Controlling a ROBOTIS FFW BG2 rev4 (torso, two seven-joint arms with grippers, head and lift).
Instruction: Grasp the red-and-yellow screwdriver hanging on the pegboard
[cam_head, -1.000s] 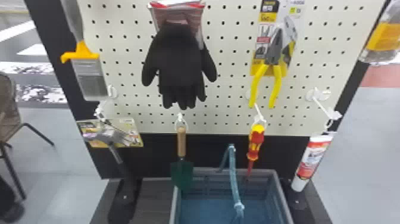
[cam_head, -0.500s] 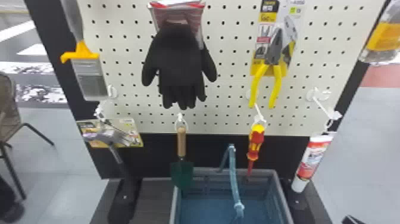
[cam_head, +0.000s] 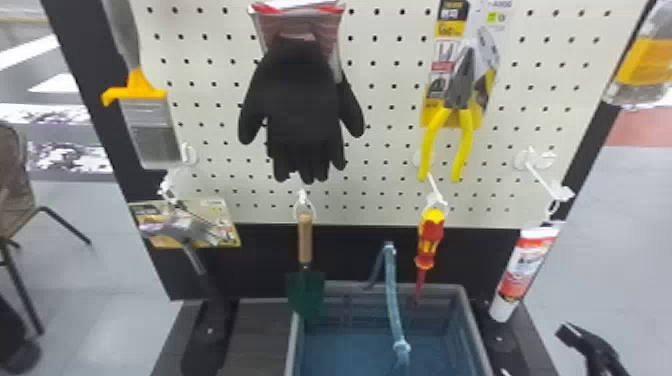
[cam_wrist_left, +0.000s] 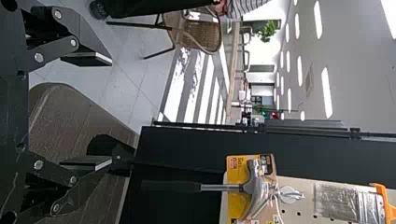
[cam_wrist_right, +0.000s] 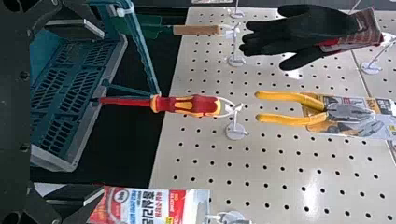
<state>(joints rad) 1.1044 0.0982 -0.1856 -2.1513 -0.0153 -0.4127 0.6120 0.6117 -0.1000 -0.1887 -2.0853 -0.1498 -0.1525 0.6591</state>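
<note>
Screwdriver (cam_head: 430, 237): red and yellow, hanging handle up from a white hook (cam_head: 436, 190) on the pegboard (cam_head: 375, 145), at four o'clock from the head view's centre.
Right tool (cam_head: 582, 340): at four o'clock from the screwdriver, well apart from it; its two fingers stand apart with nothing between the pads.
Left tool (cam_wrist_left: 112, 112): fingers apart, empty.
Change: the right tool has come further into the head view from the bottom edge.
Pliers (cam_head: 464, 122): at twelve o'clock from the screwdriver.
Trowel (cam_head: 305, 240): at nine o'clock from it.
Gloves (cam_head: 302, 110): between ten and eleven.
White tube (cam_head: 525, 272): between three and four.
Crate (cam_head: 473, 325): below, near six o'clock.
</note>
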